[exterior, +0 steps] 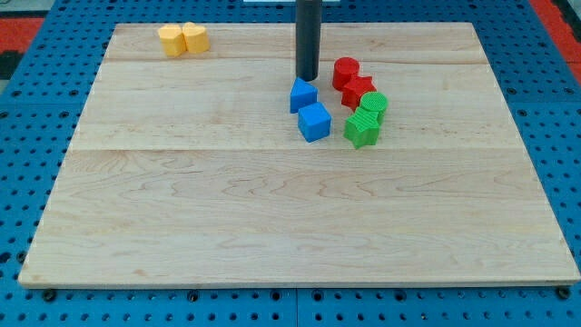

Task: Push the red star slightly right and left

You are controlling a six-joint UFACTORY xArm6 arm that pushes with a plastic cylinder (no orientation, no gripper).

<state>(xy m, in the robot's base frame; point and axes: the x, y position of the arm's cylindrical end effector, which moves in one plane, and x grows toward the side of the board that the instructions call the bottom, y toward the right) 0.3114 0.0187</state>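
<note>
the arm's rod ends in my tip [308, 76], a plain dark end with nothing to spread or pinch; it touches down on the wooden board [182, 209] near the view's top centre. it stands just above the upper blue block [302, 94], close enough that contact cannot be ruled out. a second blue block, a cube [314, 122], lies just below the first.

to the view's right of the tip sits a red cylinder [345, 71], and just below it the red star [359, 92], the two reds touching or nearly so. the star is a short way to the right of the tip and slightly lower, with bare board between them. pressed against the star's lower right are two green blocks, the upper one [372, 104] rounded, the lower one [362, 129] more angular; their exact shapes are hard to read. two yellow blocks [182, 38] rest side by side, well apart at the top left.

the star looks like a small, light, stiff piece that should slide easily on smooth wood. there is nothing to grasp; the tip should probably meet the middle of its left side, since an off-centre push on a point would likely spin it. its crowded neighbours would probably move along with it.
</note>
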